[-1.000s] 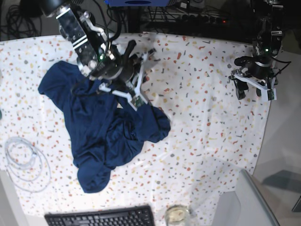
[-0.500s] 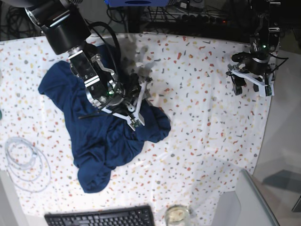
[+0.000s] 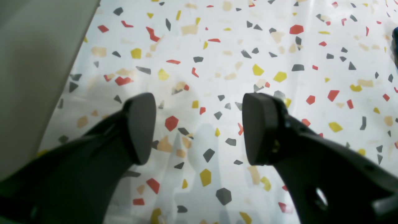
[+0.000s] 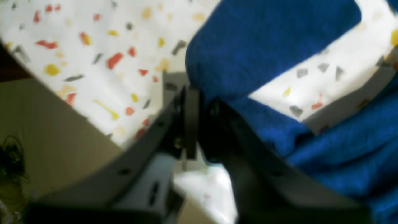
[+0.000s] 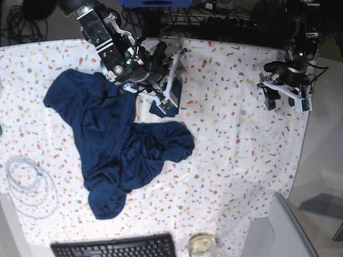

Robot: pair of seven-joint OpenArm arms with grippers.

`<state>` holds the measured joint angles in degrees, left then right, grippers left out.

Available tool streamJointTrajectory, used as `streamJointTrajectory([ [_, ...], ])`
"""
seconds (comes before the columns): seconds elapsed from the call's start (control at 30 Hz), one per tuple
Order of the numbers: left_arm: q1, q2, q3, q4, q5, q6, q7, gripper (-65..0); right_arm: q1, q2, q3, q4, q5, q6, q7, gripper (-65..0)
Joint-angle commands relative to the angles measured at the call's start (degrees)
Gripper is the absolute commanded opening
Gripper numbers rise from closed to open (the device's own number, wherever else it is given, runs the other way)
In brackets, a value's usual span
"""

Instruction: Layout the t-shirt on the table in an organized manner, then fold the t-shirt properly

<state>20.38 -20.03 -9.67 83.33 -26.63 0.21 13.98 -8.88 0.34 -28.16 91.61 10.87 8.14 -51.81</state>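
The navy t-shirt (image 5: 115, 147) lies crumpled on the left half of the speckled table (image 5: 230, 144). Near the table's far edge, my right gripper (image 5: 164, 106) is shut on a small fold of it, which is lifted off the heap. Up close, the right gripper (image 4: 199, 96) has its jaws pressed together with blue t-shirt (image 4: 264, 40) fabric bunched against them. My left gripper (image 5: 284, 99) hovers near the table's right edge, far from the shirt. In the left wrist view the left gripper (image 3: 199, 127) stands open above bare table (image 3: 279, 46), holding nothing.
A black keyboard (image 5: 115, 247) lies at the front edge, with a small glass jar (image 5: 202, 243) beside it. A coiled white cable (image 5: 27, 182) rests at the left. A grey object (image 5: 273, 230) stands at the front right corner. Cables and gear run behind the table.
My right gripper pressed down into the shirt, closed on a fold, and has pulled it up and back toward the far edge. The left arm has barely moved.
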Motion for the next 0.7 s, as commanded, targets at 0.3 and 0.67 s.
streamJointTrajectory([
  [0.3,-0.3,-0.8,3.7,4.0,0.3,0.1,-1.3,-23.5,6.4,4.3,1.5,16.3,0.2,0.0,-3.7,-17.3],
  [0.67,-16.2,2.5,28.0,2.7,0.3,0.4,-1.2,-23.5,15.7,6.5,12.5,-6.6,0.2,0.0,1.7,-16.8],
])
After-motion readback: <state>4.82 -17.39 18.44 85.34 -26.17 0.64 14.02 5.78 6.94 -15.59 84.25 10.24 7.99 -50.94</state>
